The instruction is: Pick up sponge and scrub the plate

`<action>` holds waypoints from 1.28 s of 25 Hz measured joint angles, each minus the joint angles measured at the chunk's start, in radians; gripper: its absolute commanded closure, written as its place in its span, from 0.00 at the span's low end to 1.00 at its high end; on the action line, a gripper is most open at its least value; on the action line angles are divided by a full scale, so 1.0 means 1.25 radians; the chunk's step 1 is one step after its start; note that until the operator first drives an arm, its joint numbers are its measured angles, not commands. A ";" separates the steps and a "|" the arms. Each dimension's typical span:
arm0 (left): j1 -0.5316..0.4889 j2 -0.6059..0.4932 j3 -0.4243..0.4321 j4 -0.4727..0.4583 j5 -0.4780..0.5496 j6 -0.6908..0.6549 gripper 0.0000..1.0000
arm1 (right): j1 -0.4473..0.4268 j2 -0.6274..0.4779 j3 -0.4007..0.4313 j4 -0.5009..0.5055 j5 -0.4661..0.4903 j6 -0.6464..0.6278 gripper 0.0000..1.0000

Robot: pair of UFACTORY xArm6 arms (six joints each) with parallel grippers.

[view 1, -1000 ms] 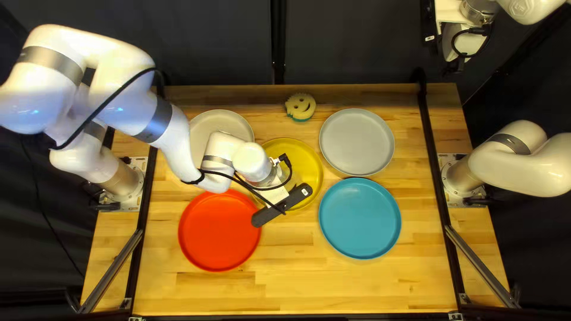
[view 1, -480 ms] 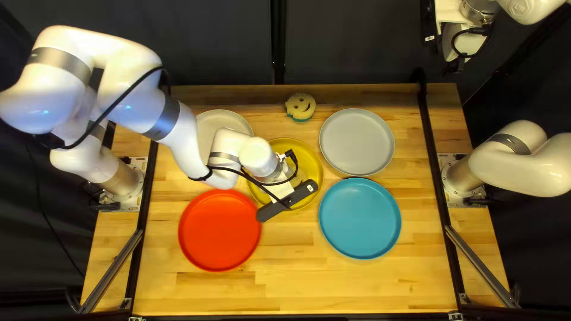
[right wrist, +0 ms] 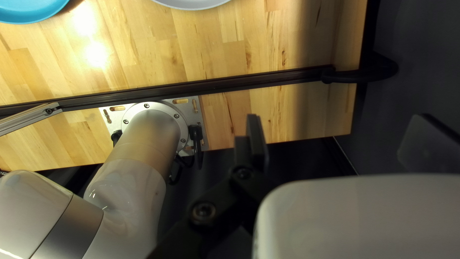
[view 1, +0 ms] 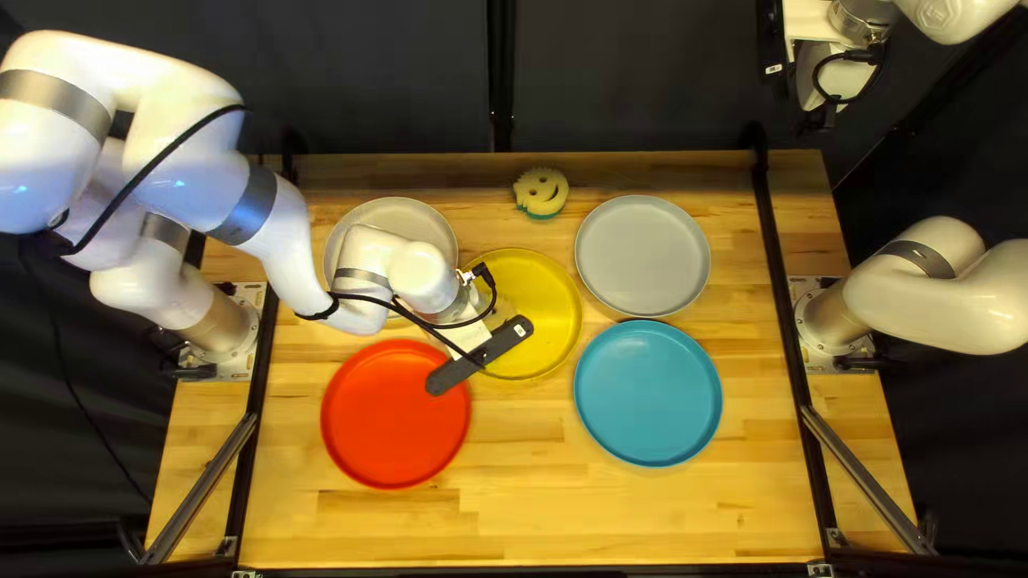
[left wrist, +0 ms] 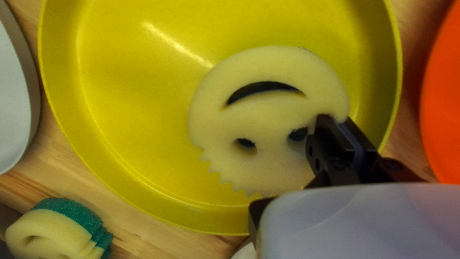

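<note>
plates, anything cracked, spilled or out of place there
Nothing stands out: the red plate, yellow plate, blue plate, gray plate and off-white plate lie flat, with no crack or spill visible. My left arm hides parts of some.

Five plates stand on the one table (view 1: 514,503): a red plate (view 1: 386,428) near left, a blue plate (view 1: 648,391) near right, a pale plate (view 1: 423,219) far left, a grey plate (view 1: 643,255) far right, and a yellow plate (view 1: 547,321) between them. There are two sponges: a smiling sponge (left wrist: 268,105) in the yellow plate, and a second sponge (view 1: 541,191) near the table's far edge. Two arms are present, a left arm (view 1: 289,225) and a right arm (view 1: 942,289).
</note>
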 measured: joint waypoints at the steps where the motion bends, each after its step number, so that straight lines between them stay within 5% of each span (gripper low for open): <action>1: 0.002 0.008 -0.012 0.000 0.002 0.004 1.00 | 0.000 0.000 0.000 0.000 0.000 0.000 0.00; 14: 0.037 0.145 -0.165 -0.032 -0.013 0.101 1.00 | 0.000 0.000 0.000 0.000 0.000 0.000 0.00; 32: 0.033 -0.027 0.043 -0.017 -0.015 0.033 1.00 | 0.000 0.000 0.000 0.000 0.000 0.000 0.00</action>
